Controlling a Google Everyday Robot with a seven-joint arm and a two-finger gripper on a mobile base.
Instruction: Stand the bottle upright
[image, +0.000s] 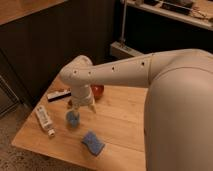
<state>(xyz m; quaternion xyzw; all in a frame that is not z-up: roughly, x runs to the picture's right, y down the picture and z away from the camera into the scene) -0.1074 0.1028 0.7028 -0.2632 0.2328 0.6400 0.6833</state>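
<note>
The slim white bottle (44, 120) lies on its side near the left edge of the wooden table (122, 125), cap pointing toward the front. My gripper (82, 103) hangs from the white arm just right of the bottle, above the blue cup (73, 118). The arm's wrist hides little of the gripper.
A flat black-and-white bar with a red stripe (59, 95) lies at the table's back left. A red bowl-like object (97, 91) sits behind the wrist. A blue sponge (93, 143) lies near the front edge. Dark cabinets stand behind; the floor drops off left.
</note>
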